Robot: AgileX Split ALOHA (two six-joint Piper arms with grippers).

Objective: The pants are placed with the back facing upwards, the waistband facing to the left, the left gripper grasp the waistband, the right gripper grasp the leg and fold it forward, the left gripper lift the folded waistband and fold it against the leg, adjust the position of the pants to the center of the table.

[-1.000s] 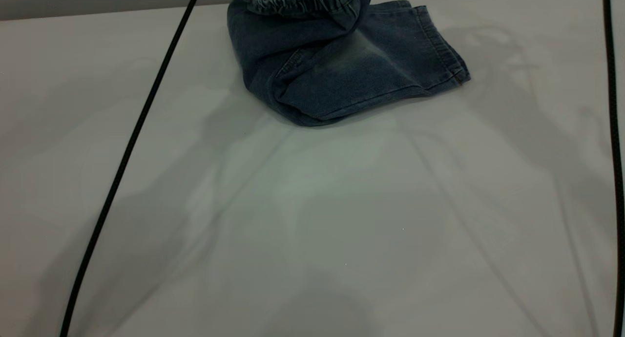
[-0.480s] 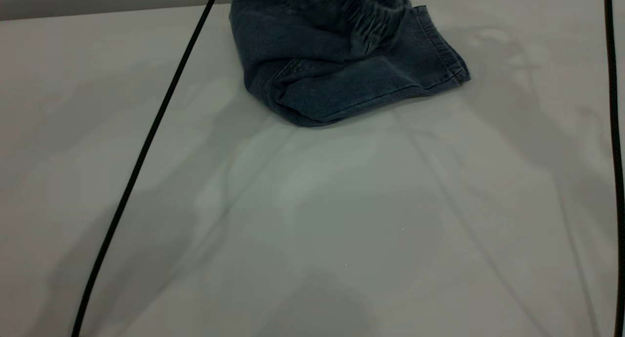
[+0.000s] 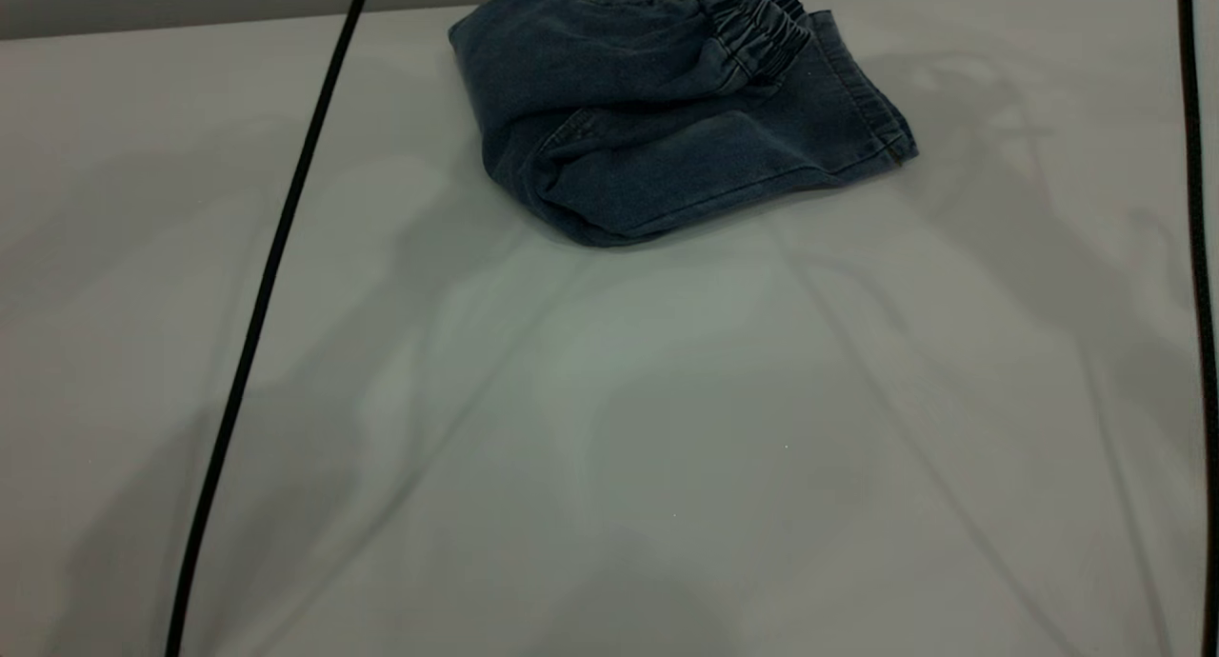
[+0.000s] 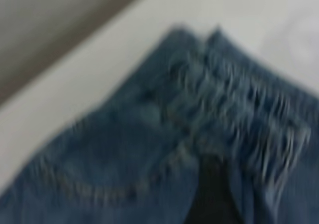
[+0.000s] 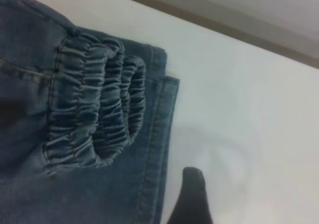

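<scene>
The near part of the table (image 3: pixel 609 428) shows only shadows, with a black cable (image 3: pixel 257 314) crossing its left side and another along the right edge. The pants (image 3: pixel 667 133) lie folded at the far edge, right of the left cable, long axis running left to right. The waistband (image 3: pixel 762 29) rests over the leg (image 3: pixel 838 86), near its hem.

In the wrist views, the left gripper (image 4: pixel 212 194) hangs above the denim just beside the waistband; the right gripper (image 5: pixel 192 194) hangs over bare table beside the hem. I cannot tell the grip of either. Probably the pants must come nearer, toward the centre.
</scene>
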